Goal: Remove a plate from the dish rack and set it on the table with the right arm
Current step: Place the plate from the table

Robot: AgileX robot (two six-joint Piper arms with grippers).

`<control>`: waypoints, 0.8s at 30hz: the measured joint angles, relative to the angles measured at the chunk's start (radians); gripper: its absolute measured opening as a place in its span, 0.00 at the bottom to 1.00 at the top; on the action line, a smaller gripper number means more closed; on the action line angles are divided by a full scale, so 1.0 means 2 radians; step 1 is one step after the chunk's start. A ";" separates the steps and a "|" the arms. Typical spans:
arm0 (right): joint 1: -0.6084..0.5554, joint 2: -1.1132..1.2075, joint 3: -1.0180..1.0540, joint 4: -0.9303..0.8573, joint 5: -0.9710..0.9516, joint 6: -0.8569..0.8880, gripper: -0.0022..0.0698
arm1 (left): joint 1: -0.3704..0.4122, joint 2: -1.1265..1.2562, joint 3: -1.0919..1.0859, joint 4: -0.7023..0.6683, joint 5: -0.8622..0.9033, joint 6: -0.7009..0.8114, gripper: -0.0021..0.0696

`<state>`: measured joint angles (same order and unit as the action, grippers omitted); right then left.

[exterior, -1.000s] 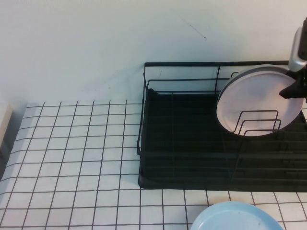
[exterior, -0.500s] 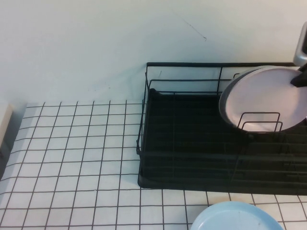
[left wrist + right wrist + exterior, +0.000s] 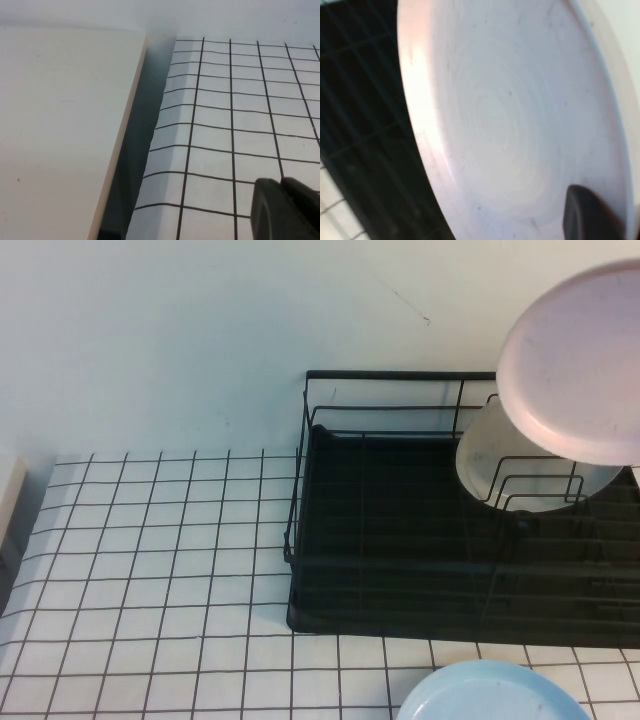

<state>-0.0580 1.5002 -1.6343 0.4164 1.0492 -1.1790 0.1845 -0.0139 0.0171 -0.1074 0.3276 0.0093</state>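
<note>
The plate (image 3: 578, 370) hangs lifted above the dish rack (image 3: 400, 530) near the table's (image 3: 150, 570) far right corner; the right gripper (image 3: 592, 215) is clamped on its rim; the left gripper (image 3: 285, 210) hovers by the table's left edge, its finger state unclear.

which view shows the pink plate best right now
The high view: the plate shows most of its outline, raised above the dish rack. The right wrist view shows only its face close up beside the right gripper's finger. The left wrist view shows none of it.
</note>
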 joint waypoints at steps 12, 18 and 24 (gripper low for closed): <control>0.000 -0.122 0.073 0.107 0.096 0.145 0.16 | 0.000 0.000 0.000 0.000 0.000 0.000 0.02; 0.000 -0.146 0.252 0.183 0.095 0.148 0.16 | 0.000 0.000 0.000 0.000 0.000 0.000 0.02; 0.000 -0.143 0.444 0.194 0.066 0.113 0.16 | 0.000 0.000 0.000 0.000 0.000 0.000 0.02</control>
<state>-0.0580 1.2139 -0.7472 0.8054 1.1818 -0.9528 0.1845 -0.0139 0.0171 -0.1074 0.3276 0.0093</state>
